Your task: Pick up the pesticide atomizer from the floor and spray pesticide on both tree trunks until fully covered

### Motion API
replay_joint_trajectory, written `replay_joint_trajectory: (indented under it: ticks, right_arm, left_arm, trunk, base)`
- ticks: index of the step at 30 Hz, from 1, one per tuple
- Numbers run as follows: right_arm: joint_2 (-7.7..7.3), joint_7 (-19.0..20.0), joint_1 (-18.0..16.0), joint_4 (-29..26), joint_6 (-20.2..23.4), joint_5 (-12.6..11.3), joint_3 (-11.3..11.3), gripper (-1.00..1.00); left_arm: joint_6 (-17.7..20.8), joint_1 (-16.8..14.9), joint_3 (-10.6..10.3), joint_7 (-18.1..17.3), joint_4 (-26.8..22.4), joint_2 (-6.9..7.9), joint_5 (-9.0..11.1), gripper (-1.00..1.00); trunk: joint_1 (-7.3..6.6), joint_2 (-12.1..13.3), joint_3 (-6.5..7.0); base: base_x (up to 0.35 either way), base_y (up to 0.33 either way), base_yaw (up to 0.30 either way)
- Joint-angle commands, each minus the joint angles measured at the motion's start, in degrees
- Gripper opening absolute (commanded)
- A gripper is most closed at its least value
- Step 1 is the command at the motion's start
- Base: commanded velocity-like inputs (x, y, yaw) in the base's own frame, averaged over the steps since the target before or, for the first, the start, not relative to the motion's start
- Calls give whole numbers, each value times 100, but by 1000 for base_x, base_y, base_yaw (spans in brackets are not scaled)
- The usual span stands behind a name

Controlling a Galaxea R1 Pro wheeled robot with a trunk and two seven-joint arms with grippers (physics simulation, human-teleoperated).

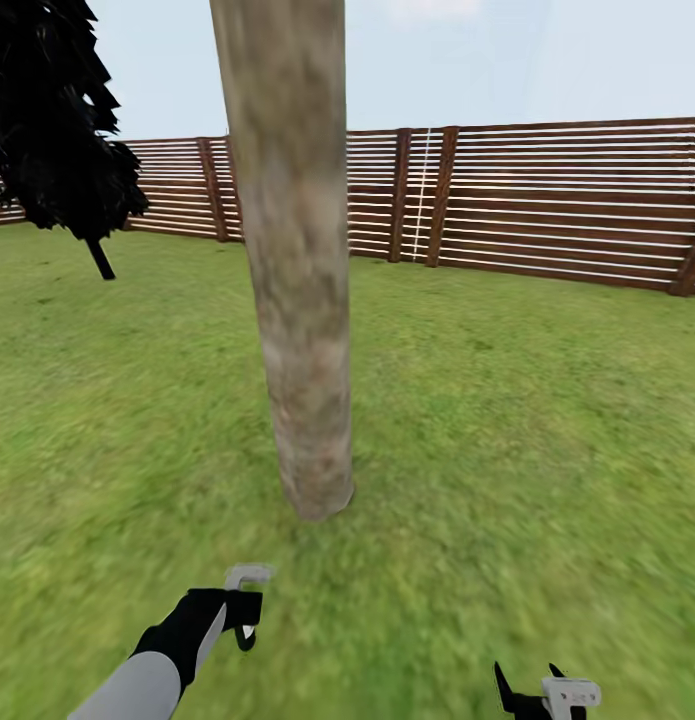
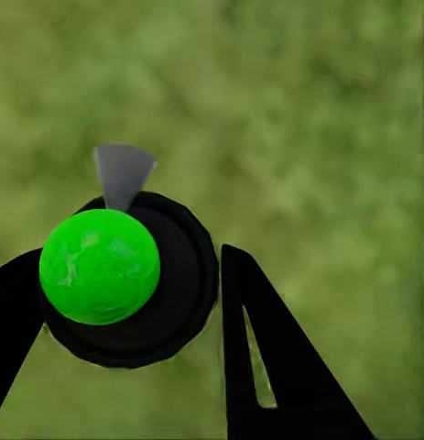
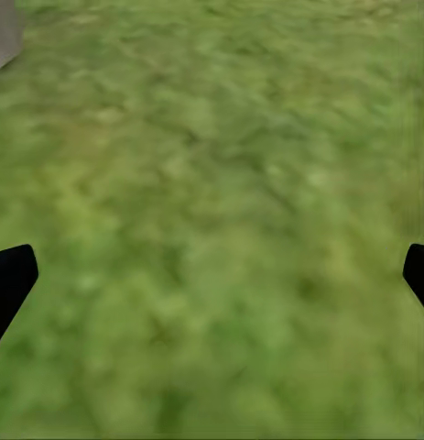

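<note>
The left gripper is clamped on the pesticide atomizer: a black round body w/ a green top here, seen end-on, so its long axis runs across the fingers. In the head view the tree trunk stands upright on the grass, straight ahead and near, a bit right of the left gripper. Left arm is nearer, I judge. Right gripper is spread wide apart, nothing in it.
</note>
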Motion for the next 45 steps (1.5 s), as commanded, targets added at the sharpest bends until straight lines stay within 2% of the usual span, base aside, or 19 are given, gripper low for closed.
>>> replay_joint_trajectory:
  ticks: [1,5,11,16,17,20,27,32,36,38,40,42,43,45]
  right_arm:
    - [-1,-2,0,1,0,-4,-1,100]
    - [-1,-18,0,-7,0,-16,-2,100]
    - [-16,-30,0,-16,-9,-34,-15,100]
    - [-23,-29,0,-33,-9,-32,-19,100]
    - [-38,-35,0,-40,-9,-34,-26,100]
    - [-44,-37,0,-44,-9,-35,-28,100]
    - [-37,-31,0,-43,-9,-34,-13,100]
    - [-36,-5,0,-31,-9,-27,-9,100]
    - [-36,-2,0,-26,-9,-21,-10,100]
    - [-36,-4,0,-25,-9,-18,-11,100]
    - [-36,-4,0,-25,-9,-18,-11,100]
    - [-36,-4,0,-25,-9,-17,-10,100]
    - [-36,-3,0,-24,-6,-17,-9,100]
    - [-36,-2,0,-25,-8,-17,-8,100]
  left_arm:
    - [7,-3,-3,4,-9,0,-4,-100]
    - [17,7,-32,4,-14,-6,-30,-100]
    - [9,-2,-26,4,-147,-31,-16,-100]
    - [33,-34,-30,-1,-642,-228,-9,-100]
    - [205,-129,-34,-3,-721,-242,-9,-100]
    - [472,-257,-50,-5,-799,-246,-16,-100]
    - [527,-330,-47,-5,-892,-255,-18,-100]
    - [538,-418,-66,-5,-901,-410,-18,-100]
    - [606,-491,-132,-13,-1071,-310,-48,-100]
    - [964,-593,-130,-39,-1174,-16,-27,-100]
    - [1052,-619,-134,-46,-1187,71,-14,-100]
    - [1052,-626,-136,-39,-1191,8,-17,-100]
    - [1058,-627,-150,-30,-1193,-128,-21,-100]
    - [1084,-628,-290,-29,-1219,-264,-18,-100]
  trunk:
    - [0,0,0]
    - [0,0,0]
    - [0,0,0]
    - [0,0,0]
    - [0,0,0]
    - [0,0,0]
    - [0,0,0]
    - [0,0,0]
    - [0,0,0]
    - [0,0,0]
    - [0,0,0]
    - [0,0,0]
    - [0,0,0]
    - [0,0,0]
  base:
    - [295,-134,-299]
    - [186,-104,-195]
    - [-229,-5,-9]
    - [-16,0,-76]
    - [-1,0,-245]
    - [0,0,-259]
    - [-183,0,-67]
    - [-311,0,0]
    - [-50,0,0]
    - [-3,0,0]
    - [0,0,0]
    - [0,0,0]
    - [0,0,0]
    - [0,0,0]
